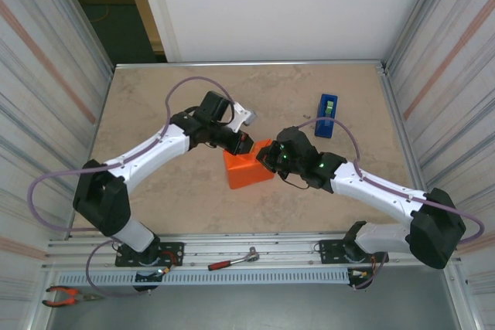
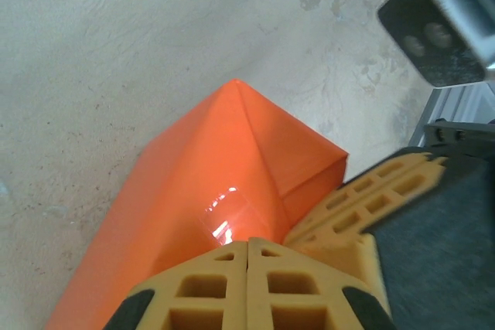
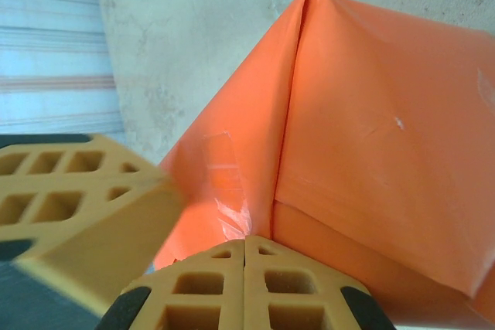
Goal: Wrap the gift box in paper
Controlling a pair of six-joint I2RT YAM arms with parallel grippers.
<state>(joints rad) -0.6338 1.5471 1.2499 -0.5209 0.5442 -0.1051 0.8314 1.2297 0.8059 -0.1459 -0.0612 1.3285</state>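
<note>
The orange paper [image 1: 246,171] is folded round a box shape in the middle of the table, and the gift box itself is hidden under it. My left gripper [image 1: 246,144] is shut, its tips pressed on the parcel's far upper end. My right gripper [image 1: 267,158] is shut too and touches the same end from the right. In the left wrist view the shut left gripper [image 2: 247,241] rests on the paper [image 2: 201,191] beside a clear strip of tape [image 2: 224,218]. In the right wrist view the right gripper [image 3: 245,239] sits at a folded seam of the paper [image 3: 371,137], next to tape [image 3: 224,183].
A blue tape dispenser [image 1: 326,114] stands at the back right. A red-handled ratchet [image 1: 232,260] lies on the front rail and pliers [image 1: 66,295] lie at the front left. Striped curtains close in the table on both sides.
</note>
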